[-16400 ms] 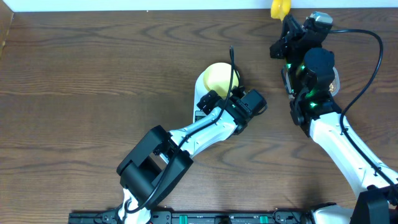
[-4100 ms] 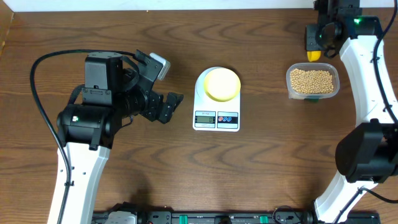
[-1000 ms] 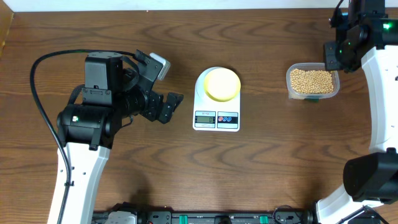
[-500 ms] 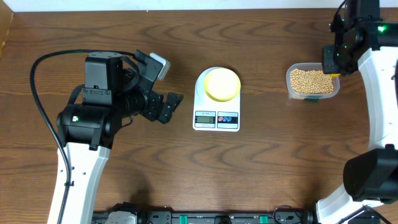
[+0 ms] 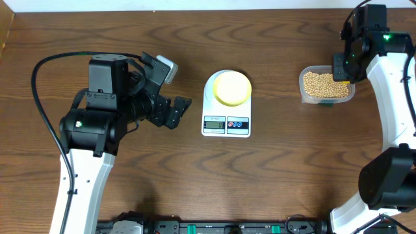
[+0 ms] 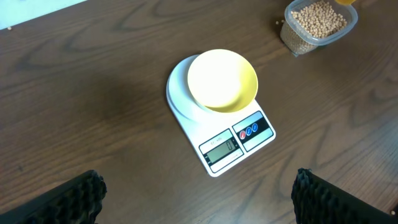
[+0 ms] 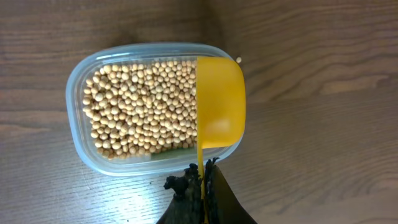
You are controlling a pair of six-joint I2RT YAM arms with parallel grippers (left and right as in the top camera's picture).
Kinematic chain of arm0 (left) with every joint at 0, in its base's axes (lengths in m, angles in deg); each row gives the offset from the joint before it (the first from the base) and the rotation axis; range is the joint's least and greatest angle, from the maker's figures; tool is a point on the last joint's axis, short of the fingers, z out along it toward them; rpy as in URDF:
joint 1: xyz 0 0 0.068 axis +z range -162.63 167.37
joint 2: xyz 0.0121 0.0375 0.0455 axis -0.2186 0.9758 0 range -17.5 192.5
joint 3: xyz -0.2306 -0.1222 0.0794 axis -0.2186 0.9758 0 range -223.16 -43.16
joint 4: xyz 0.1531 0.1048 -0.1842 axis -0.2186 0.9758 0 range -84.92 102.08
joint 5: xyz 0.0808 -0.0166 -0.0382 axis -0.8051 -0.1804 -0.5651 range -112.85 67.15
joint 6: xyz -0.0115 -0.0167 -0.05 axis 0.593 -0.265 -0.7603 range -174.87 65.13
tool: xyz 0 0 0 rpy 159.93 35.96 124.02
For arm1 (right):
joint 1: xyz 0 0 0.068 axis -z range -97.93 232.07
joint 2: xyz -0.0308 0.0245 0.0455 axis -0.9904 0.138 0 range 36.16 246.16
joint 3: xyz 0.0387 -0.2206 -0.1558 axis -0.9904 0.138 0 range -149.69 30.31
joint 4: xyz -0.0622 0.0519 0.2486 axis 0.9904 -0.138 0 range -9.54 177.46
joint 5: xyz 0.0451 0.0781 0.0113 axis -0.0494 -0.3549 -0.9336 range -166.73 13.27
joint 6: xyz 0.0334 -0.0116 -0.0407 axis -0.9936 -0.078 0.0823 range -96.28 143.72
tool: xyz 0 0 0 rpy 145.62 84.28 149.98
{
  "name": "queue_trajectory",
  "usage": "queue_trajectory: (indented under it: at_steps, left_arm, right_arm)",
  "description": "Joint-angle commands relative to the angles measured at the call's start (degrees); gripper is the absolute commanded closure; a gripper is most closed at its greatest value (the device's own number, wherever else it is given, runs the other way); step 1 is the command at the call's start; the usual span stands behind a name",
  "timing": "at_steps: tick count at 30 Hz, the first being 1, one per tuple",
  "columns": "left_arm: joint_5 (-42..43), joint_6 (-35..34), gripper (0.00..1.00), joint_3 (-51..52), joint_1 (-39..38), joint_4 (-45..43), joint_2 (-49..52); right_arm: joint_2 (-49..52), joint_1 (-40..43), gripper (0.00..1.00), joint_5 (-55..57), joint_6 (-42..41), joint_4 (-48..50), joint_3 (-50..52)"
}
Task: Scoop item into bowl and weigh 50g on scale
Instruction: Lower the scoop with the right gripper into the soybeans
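Gripping the yellow scoop by its handle, the right gripper has its jaws clenched. The scoop's cup lies over the beans in the clear container, well apart from the scale. The bowl sits on the scale's platform. The left gripper hangs beside the scale, jaws released.

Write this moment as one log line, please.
right gripper: shut on scoop over beans | left gripper: open | bowl: empty, on scale
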Motion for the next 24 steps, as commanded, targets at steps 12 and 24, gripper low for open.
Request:
queue_trajectory:
  at_steps: [12, 24]
  left_arm:
    - [0.74, -0.07, 0.02, 0.13, 0.24, 0.02, -0.09]
    - [0.74, -0.07, 0.02, 0.13, 0.24, 0.04, -0.09]
  right_arm:
    - [0.48, 0.24, 0.99, 1.2, -0.79, 3.13, 6.01]
    - [0.48, 0.24, 0.99, 1.2, -0.79, 4.5, 7.43]
